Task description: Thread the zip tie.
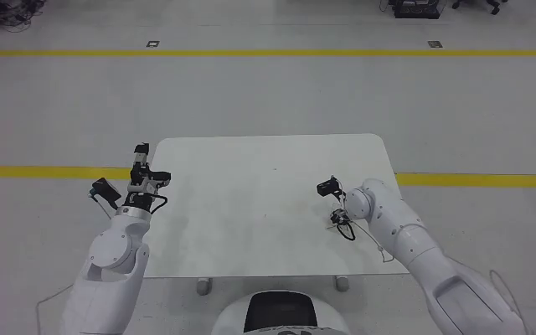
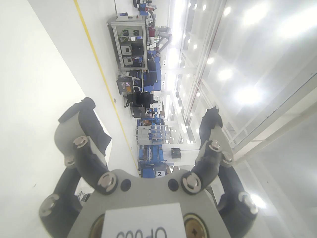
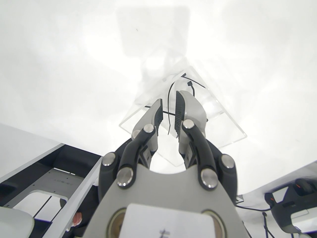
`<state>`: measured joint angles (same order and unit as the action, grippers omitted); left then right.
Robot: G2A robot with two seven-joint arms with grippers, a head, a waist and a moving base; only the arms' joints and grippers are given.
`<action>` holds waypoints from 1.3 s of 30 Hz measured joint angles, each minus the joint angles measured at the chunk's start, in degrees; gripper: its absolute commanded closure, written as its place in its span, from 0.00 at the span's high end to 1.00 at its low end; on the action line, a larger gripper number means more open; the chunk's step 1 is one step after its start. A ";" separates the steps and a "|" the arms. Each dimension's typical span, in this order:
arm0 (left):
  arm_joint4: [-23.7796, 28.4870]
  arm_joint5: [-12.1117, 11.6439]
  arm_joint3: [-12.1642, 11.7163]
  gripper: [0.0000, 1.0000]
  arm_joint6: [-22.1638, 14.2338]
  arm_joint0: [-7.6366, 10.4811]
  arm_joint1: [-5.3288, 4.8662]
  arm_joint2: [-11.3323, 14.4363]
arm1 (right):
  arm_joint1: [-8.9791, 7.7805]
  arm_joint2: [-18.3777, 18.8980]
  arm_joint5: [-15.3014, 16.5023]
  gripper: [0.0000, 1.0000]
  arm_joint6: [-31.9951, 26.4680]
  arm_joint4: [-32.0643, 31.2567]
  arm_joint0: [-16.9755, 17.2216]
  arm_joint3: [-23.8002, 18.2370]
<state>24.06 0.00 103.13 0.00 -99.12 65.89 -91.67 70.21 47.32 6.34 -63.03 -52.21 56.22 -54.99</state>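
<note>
A thin black zip tie (image 3: 189,84) lies curled on a clear acrylic plate (image 3: 223,130) on the white table (image 1: 251,209), near the table's right side. My right gripper (image 3: 169,97) stands over it with its fingers a narrow gap apart, and the tie's strap runs through that gap without being pinched. From above, the right gripper (image 1: 337,218) sits just beside the dark loop (image 1: 347,230) of its own cable. My left gripper (image 1: 151,165) is at the table's left edge, away from the tie. In its own view the left gripper (image 2: 149,107) is wide open and empty, pointing out into the room.
The table's right front edge runs close behind the right gripper. A yellow line crosses the floor beyond the table. Racks and machines stand far off in the hall.
</note>
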 measured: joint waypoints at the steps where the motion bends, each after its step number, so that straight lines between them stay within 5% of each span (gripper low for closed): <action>1: 0.00 0.00 0.00 1.00 0.00 0.00 0.00 0.00 | 0.08 -0.08 0.00 0.13 0.05 0.04 -0.09 0.24; 33: 0.00 0.00 0.00 1.00 0.00 0.00 0.00 0.00 | 1.56 -1.17 -0.84 0.09 1.17 -0.58 -1.68 3.72; 39: 0.00 0.00 0.00 1.00 0.00 0.00 0.00 0.00 | 1.80 -1.34 -0.88 0.00 0.98 -0.64 -1.83 3.88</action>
<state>24.06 0.00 103.13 0.00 -99.12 65.89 -91.67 72.01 45.98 5.46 -62.05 -52.85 54.39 -51.11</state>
